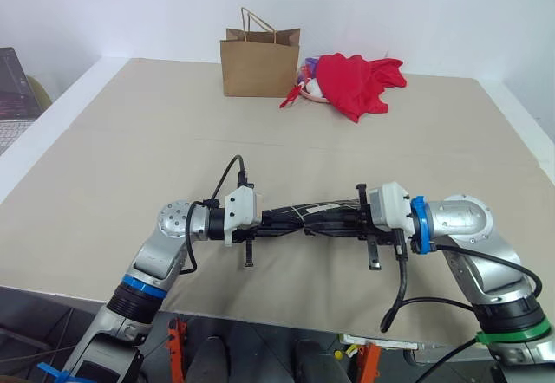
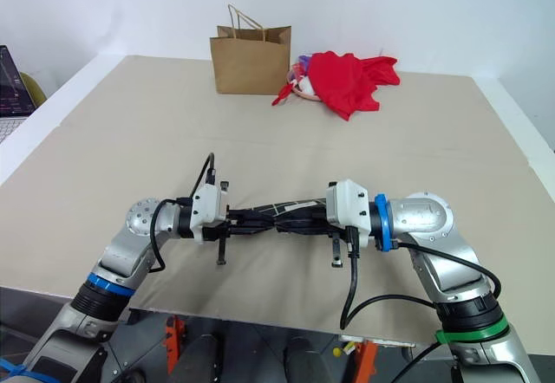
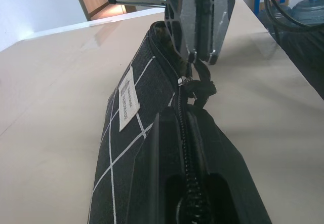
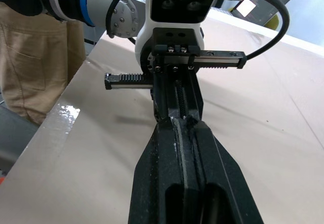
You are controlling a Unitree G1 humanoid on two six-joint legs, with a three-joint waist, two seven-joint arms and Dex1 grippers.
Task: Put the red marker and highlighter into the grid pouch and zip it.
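The left [image 1: 276,220] gripper clamps the grid pouch [image 3: 152,112], the right holds its zipper pull; its contents are hidden, zipper seemingly part-closed

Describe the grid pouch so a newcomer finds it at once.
Start at the beige table and look at its near edge, where the two arms meet. The grid pouch hangs between the left fingers and right fingers, off the surface. It is black fabric with thin white lines, unlike the brown paper bag and red cloth at the far edge.
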